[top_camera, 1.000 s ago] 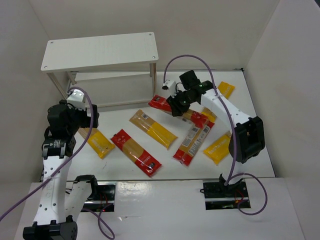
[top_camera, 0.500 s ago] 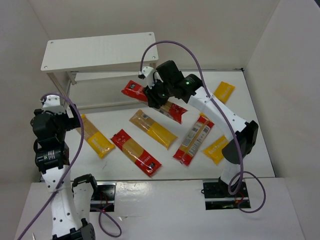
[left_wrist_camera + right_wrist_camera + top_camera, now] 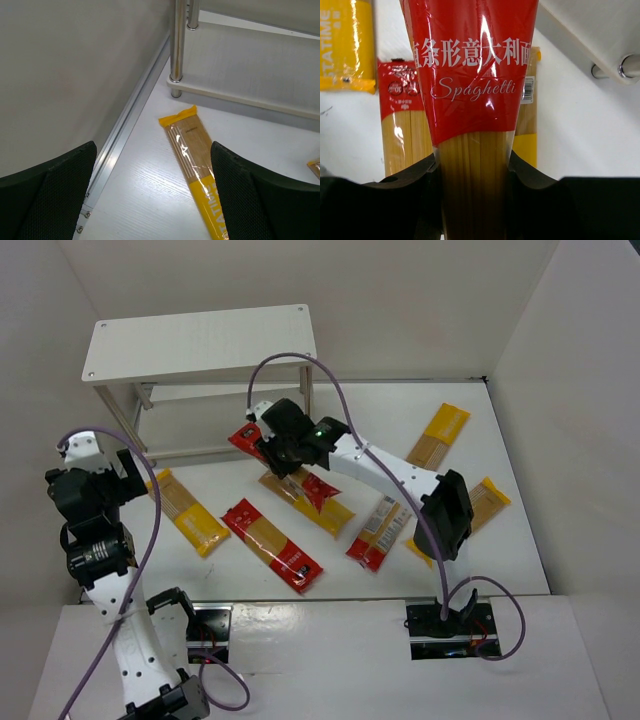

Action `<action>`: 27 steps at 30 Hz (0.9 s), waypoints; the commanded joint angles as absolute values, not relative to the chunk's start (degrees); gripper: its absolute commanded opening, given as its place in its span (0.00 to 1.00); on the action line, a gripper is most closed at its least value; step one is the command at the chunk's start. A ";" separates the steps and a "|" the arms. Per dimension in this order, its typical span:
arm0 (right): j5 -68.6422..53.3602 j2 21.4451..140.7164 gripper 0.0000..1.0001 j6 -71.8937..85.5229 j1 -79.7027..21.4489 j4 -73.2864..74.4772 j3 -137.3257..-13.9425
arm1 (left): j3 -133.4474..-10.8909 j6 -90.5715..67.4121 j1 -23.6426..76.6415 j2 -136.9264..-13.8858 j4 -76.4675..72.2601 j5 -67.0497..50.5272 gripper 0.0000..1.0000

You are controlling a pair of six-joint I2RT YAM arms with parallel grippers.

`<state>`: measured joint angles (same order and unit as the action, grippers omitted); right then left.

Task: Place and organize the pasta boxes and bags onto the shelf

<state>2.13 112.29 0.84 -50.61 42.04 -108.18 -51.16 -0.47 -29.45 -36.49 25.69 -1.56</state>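
White table [image 3: 520, 430], pale walls all round. The right fingers [image 3: 405, 200] are clenched on a red spaghetti pack [image 3: 472, 75] at the centre of the overhead view, just in front of the shelf [image 3: 200, 340] in the upper left. The left fingers [image 3: 55, 200] stand spread at the left edge — gripping nothing — above a yellow pack [image 3: 192, 150]. More packs lie scattered on the table toward the lower right.

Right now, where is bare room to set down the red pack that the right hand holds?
The shelf has a bare top board. On the table, a free patch lies between the shelf's right legs and the far yellow pack. The middle is crowded: several packs lie close under the right hand and its red pack.
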 commanded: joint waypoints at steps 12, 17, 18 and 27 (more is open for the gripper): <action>36.19 123.30 0.00 11.60 -55.11 25.49 -114.42 | -50.54 -1.85 -31.11 -35.16 24.26 -0.35 1.00; 38.93 127.52 0.00 10.46 -55.11 26.19 -122.33 | -50.54 -1.85 -31.11 -35.16 24.26 -0.35 1.00; 38.94 129.27 0.00 10.46 -55.11 27.15 -124.00 | -50.54 -1.85 -31.11 -35.16 24.26 -0.35 1.00; 43.77 147.51 0.00 4.84 -54.59 38.82 -158.98 | -50.54 -1.85 -31.11 -35.16 24.26 -1.40 1.00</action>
<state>37.56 143.20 7.55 -54.83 37.58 -143.70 -50.50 -0.47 -30.63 -35.64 25.71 -0.73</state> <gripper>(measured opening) 0.441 1.001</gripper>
